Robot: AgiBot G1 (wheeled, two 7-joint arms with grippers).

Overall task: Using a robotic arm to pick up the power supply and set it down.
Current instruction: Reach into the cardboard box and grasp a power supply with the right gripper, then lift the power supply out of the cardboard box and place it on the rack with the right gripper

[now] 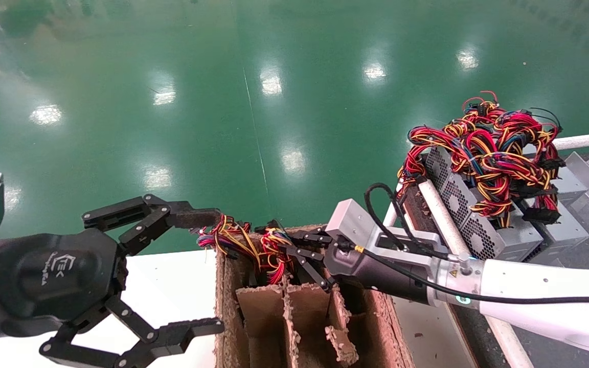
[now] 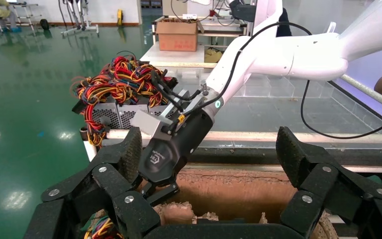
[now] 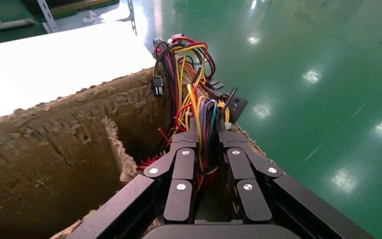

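My right gripper (image 1: 276, 246) reaches over the far end of the brown divided cardboard box (image 1: 379, 317) and is closing on the power supply's looped wire bundle (image 1: 241, 239). In the right wrist view the red, yellow, blue and purple wires (image 3: 191, 84) run between the closing fingers (image 3: 181, 164) and rise above the box's torn rim (image 3: 45, 144). The power supply's grey case is hidden down in the compartment. My left gripper (image 1: 207, 271) hangs open just left of the box, its upper finger (image 1: 192, 217) close to the bundle, nothing between its pads.
Several more grey power supplies (image 1: 499, 230) with tangled wires are stacked on a cart at the right, behind a white rail (image 1: 443, 214). A white table (image 1: 172, 286) lies under the left gripper. Green floor lies beyond. The right arm (image 2: 278, 55) crosses the left wrist view.
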